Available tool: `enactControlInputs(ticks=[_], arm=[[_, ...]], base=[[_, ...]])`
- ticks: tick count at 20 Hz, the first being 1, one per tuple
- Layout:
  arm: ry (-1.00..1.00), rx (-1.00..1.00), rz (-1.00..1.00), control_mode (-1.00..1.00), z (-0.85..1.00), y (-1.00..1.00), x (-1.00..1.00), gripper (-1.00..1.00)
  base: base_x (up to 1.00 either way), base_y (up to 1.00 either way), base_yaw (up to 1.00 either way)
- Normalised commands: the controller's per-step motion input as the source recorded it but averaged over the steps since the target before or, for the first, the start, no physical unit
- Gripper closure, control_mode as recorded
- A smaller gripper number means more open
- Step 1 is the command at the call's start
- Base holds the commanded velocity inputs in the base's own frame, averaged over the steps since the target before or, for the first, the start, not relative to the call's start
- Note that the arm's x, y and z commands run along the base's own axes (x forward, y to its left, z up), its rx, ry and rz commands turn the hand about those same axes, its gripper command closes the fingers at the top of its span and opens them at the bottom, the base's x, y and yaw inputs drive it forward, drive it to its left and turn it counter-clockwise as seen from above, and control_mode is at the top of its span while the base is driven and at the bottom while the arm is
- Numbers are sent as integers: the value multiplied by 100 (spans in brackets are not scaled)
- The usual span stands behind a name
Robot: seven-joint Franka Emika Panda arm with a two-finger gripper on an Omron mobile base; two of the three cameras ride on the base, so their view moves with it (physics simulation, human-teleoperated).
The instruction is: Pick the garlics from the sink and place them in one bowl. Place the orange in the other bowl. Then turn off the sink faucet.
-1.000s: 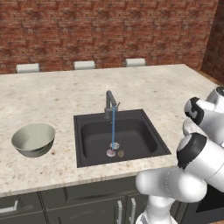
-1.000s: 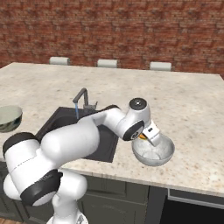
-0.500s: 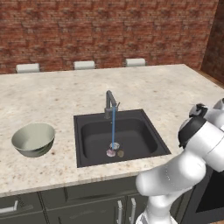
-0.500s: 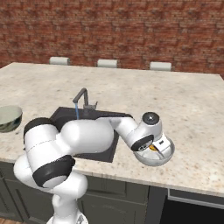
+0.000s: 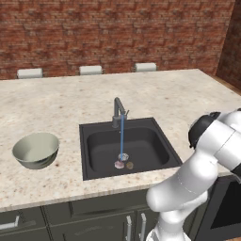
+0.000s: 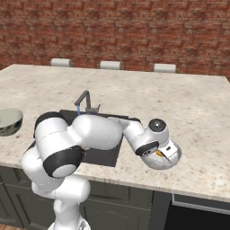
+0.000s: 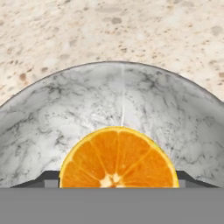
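The orange point(image 7: 118, 158) sits low inside the mottled bowl point(image 6: 173, 158) at the tabletop point(image 6: 197, 112) edge, at 3 o'clock from the sink point(image 5: 127, 146). The fingers point(image 6: 161, 152) look spread wide around it; whether they've let go can't be told. Risk: lifting off crooked could drag the orange out or nudge the bowl off the edge. The arm is folded low, wrist tipped into the bowl. Both garlics point(image 5: 123, 164) wait by the drain, with the faucet point(image 5: 118, 112) running.
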Motion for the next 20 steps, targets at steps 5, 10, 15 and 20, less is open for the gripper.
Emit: enactControlInputs(ticks=[5, 10, 15, 20], arm=[[0, 0, 0, -100, -8, -3, 11, -100], [-7, 0, 0, -100, 0, 0, -8, -100], [-5, -2, 0, -100, 7, 4, -5, -100], [0, -8, 0, -100, 38, 37, -3, -100]], base=[[0, 0, 0], [0, 0, 0], [0, 0, 0], [0, 0, 0]])
